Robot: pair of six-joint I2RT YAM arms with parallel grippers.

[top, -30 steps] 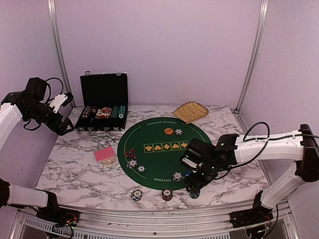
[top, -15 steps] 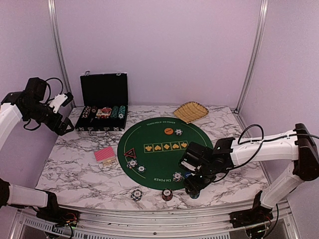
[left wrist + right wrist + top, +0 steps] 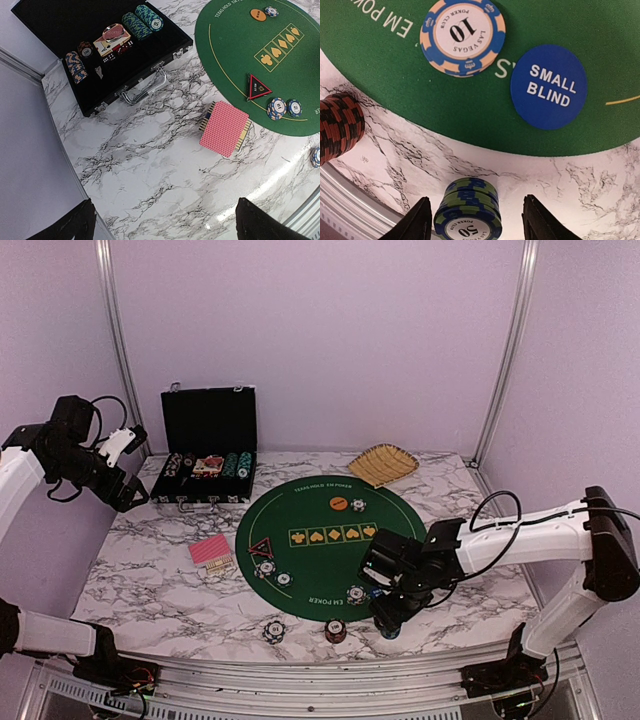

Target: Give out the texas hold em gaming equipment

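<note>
My right gripper (image 3: 477, 222) hangs low over the table's near edge, just off the green round mat (image 3: 310, 515). It is open, its jaws either side of a green-and-blue "50" chip stack (image 3: 468, 210): the left finger stands close, the right one apart. On the mat's rim lie the blue SMALL BLIND button (image 3: 549, 86) and a blue-cream "10" chip (image 3: 462, 36). A red-black chip stack (image 3: 337, 125) stands to the left. Pink-backed cards (image 3: 224, 128) and the black-red triangular marker (image 3: 258, 87) lie mid-left. My left gripper (image 3: 165, 222) is open, high above the left side.
An open black case (image 3: 208, 455) with chips, cards and dice stands at the back left. A tan woven basket (image 3: 383, 464) sits at the back. An orange button (image 3: 339, 503) and a chip (image 3: 358, 505) lie on the far mat. A blue-white chip (image 3: 274, 629) is near the front rail.
The right gripper's jaws have narrowed around the green-and-blue stack, and the right arm has lowered slightly. The left arm has not moved.
</note>
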